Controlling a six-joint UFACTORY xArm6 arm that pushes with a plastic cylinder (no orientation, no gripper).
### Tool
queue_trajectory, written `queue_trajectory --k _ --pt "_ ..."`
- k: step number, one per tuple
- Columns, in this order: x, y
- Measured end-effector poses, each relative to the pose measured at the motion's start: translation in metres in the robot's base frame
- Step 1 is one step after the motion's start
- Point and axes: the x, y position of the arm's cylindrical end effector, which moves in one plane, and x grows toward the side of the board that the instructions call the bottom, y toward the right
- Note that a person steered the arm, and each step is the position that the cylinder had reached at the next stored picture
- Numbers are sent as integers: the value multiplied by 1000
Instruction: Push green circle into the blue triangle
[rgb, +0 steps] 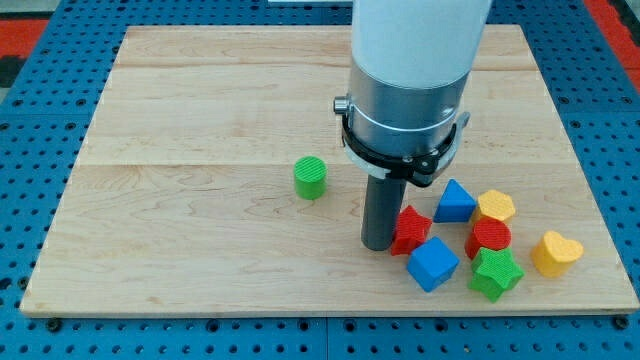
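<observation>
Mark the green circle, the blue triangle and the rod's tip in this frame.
green circle (311, 177), camera view, on its ridged side just below the top face.
blue triangle (455, 202), camera view, on its front face.
my tip (379, 246), camera view, at the rod's very end, beside the red star (410, 230).

Green circle, upright ribbed cylinder, mid-board, well apart from blue triangle at the view's right

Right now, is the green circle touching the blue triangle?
No. The green circle sits alone toward the view's left, with bare board and my tip between it and the blue triangle.
</observation>
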Motion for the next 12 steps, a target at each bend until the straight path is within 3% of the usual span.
queue_trajectory --k 3,5,7,8,12 --pt "-12 30" --pt "-11 -16" --pt "57 8" --pt "61 12" --pt "43 36"
